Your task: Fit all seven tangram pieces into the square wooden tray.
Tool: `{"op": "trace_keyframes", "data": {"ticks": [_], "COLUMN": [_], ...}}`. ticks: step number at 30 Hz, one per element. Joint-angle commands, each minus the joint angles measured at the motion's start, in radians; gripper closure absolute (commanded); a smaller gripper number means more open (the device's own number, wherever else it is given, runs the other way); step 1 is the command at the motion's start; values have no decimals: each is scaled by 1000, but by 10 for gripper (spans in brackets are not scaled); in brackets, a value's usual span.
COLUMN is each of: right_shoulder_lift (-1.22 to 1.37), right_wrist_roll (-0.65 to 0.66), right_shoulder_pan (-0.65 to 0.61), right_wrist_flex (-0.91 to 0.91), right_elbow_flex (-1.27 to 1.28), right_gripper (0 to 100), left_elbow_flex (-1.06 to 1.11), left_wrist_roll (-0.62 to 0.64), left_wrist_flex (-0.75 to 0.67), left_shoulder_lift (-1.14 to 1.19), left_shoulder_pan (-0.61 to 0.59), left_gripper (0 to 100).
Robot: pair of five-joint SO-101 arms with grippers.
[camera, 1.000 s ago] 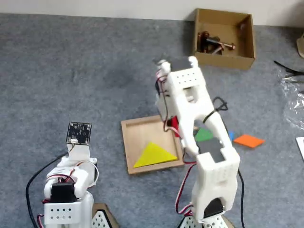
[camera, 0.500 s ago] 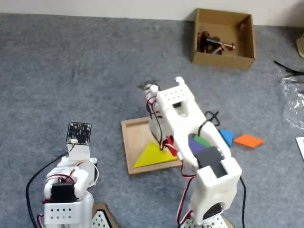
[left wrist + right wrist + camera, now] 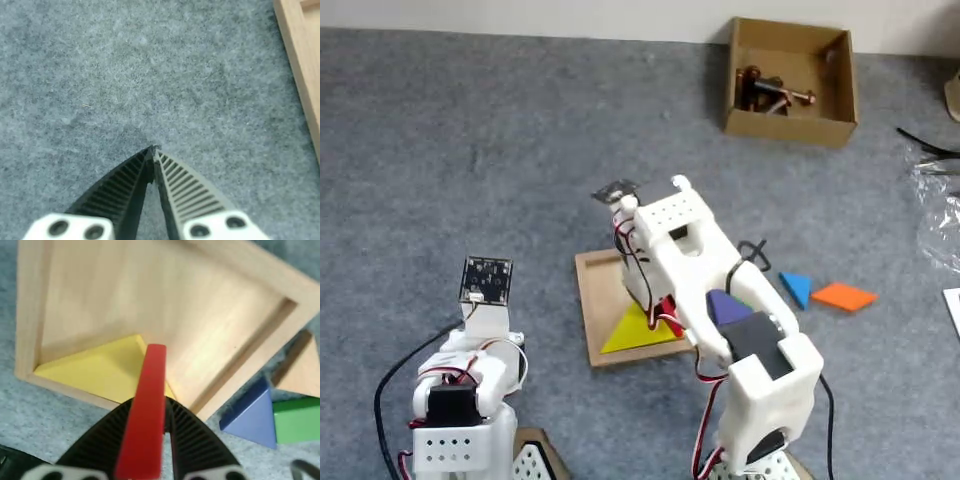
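The right gripper is clamped on a red piece, held edge-on above the square wooden tray, just over the tip of the yellow triangle — that triangle lies flat in a corner of the tray, along one wall. Just outside the tray's rim a dark blue triangle and a green piece sit touching each other. In the high view a light blue triangle and an orange piece lie on the grey carpet, farther from the tray. The left gripper hangs over the carpet, fingers pressed together on nothing — the tray's rim is nearby
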Motion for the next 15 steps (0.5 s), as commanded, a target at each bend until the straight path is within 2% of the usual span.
{"op": "trace_keyframes", "data": {"ticks": [1, 15], "right_shoulder_lift": [-58, -54], "right_wrist_roll": [3, 3], "right_shoulder_pan": [-13, -12], "right_wrist_flex": [-12, -15], "right_elbow_flex": [-7, 2], "right_gripper": [991, 989], "left_elbow_flex": [21, 21], "left_wrist_roll": [5, 5], "left_wrist_flex": [5, 5], "left_shoulder_lift": [2, 2], "left_shoulder_pan": [-10, -10], "left_gripper": [994, 994]}}
